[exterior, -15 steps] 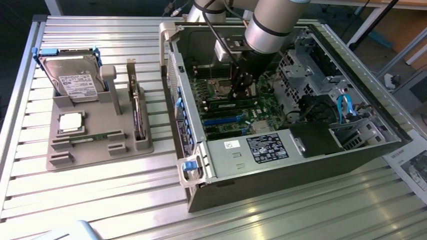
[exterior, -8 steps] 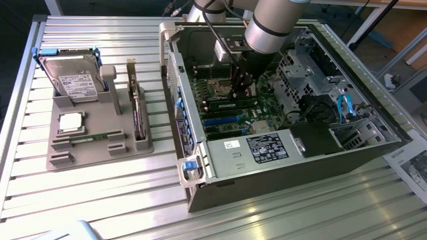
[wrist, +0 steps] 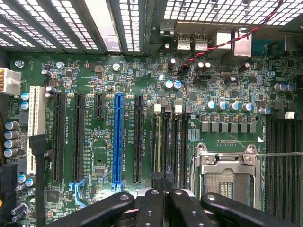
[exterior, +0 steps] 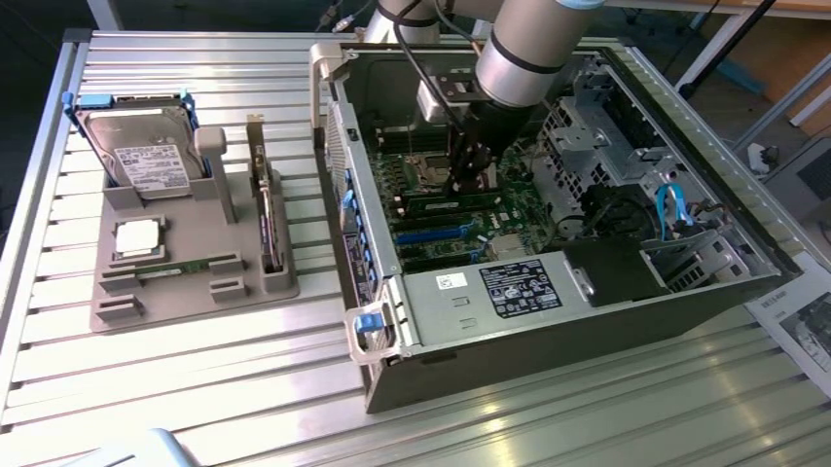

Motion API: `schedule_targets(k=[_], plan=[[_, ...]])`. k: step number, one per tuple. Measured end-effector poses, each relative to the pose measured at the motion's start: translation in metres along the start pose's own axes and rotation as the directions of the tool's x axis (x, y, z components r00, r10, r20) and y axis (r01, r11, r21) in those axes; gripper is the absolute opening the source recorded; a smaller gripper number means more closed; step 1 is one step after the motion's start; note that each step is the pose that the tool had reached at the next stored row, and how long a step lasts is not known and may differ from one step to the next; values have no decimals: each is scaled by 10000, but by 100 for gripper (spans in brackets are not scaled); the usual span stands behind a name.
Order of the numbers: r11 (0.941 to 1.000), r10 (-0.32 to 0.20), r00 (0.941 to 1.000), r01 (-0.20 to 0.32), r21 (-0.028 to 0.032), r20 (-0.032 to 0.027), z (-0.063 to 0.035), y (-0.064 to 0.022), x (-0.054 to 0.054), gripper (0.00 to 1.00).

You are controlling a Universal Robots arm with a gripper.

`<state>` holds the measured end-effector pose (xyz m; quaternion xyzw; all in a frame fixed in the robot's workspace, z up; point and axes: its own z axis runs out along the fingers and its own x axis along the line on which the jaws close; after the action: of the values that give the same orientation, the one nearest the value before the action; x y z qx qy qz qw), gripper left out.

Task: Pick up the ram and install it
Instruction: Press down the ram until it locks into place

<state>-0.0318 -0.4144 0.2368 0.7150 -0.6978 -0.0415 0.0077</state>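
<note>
The open computer case (exterior: 546,292) lies on its side on the slatted metal surface (exterior: 195,389), toward the exterior view's right, with its green motherboard (exterior: 454,209) exposed. The arm reaches down into the case, and the end effector (exterior: 468,180) stands just above the motherboard, next to the empty processor socket (wrist: 227,172). Its dark fingers (wrist: 154,205) are clenched together. In the wrist view they sit directly over the row of memory slots (wrist: 173,142) beside the socket, and the ram (wrist: 159,142) appears as a thin green strip standing in the slot at the edge of that row, its near end hidden under the fingers; the fingers are not pinching it. A blue expansion slot (wrist: 117,137) and several black ones run parallel to the memory slots. Toward the surface's edge at the exterior view's left rests a grey parts holder (exterior: 182,263), close beside the case. It carries a hard drive (exterior: 150,156), a square silver processor (exterior: 139,238) and an upright circuit card (exterior: 264,209).
</note>
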Motion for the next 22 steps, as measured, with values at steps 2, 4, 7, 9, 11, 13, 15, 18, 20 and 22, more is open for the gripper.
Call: schedule_targets(k=[2,4,7,9,11,13,15,18,20,22], plan=[[10000,-1,10000,1,0,0,0,0,0,10],[10000,0,10000,0,1,2,9,-1,0,10],[10000,0,10000,0,-1,-3,21,-1,2,10],[10000,0,10000,0,-1,-1,22,-1,1,10],[10000,0,10000,0,0,0,23,-2,1,10],[10000,0,10000,0,-1,0,28,-2,1,10],[10000,1,10000,-1,-1,-1,30,-2,2,10],[10000,0,10000,0,-1,0,33,-2,2,10],[10000,0,10000,0,0,-2,37,-3,2,10],[10000,0,10000,0,-1,-2,38,-2,2,10]])
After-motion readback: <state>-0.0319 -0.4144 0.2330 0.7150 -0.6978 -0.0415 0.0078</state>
